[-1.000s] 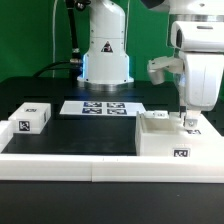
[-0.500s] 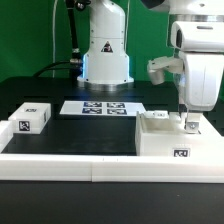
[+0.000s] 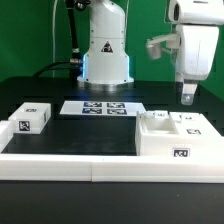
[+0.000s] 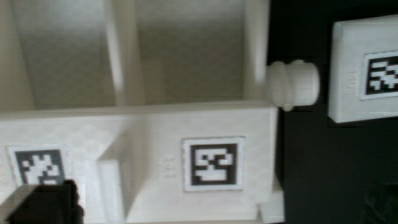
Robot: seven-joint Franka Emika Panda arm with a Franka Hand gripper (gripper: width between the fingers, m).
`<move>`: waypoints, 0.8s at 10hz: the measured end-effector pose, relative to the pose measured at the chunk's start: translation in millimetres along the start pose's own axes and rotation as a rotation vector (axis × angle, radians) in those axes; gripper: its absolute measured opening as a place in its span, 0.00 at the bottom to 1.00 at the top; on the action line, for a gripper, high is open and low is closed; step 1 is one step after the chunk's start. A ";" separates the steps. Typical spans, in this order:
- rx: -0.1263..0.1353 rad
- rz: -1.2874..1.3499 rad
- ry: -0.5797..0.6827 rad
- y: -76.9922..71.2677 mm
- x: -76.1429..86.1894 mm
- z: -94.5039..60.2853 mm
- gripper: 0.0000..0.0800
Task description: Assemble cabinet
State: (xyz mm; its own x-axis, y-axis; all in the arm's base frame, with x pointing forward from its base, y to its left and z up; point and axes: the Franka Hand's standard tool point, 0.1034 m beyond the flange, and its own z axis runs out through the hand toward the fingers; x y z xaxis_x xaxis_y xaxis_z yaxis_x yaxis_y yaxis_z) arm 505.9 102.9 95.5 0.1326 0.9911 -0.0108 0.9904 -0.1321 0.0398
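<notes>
The gripper [image 3: 188, 96] is being held above the cabinet [image 3: 172, 137], jaws spread wide, nothing being gripped. The cabinet is being kept at about 4 o'clock on the black table [image 3: 100, 135], against the white rim [image 3: 70, 162]. A small block [image 3: 31, 118] is being left at 9 o'clock, well apart. The marker board [image 3: 103, 108] is lying between them, toward 12 o'clock.

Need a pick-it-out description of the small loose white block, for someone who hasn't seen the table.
Start at the black table and find the marker board lying flat at its middle. Go toward the exterior view's left: the small white block sits alone there. Unlike the large open-topped cabinet box at the right, it is compact and closed.
</notes>
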 end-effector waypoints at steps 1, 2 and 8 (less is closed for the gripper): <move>-0.003 -0.002 0.001 -13.2 -3.3 0.5 1.00; -0.001 0.000 0.001 -10.6 -3.0 1.4 1.00; 0.001 0.001 0.002 -10.9 -3.5 3.1 1.00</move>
State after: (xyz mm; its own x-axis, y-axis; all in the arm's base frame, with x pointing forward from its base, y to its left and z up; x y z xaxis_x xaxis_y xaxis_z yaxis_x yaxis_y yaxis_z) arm 494.8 100.9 92.0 0.1335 0.9910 -0.0089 0.9903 -0.1330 0.0393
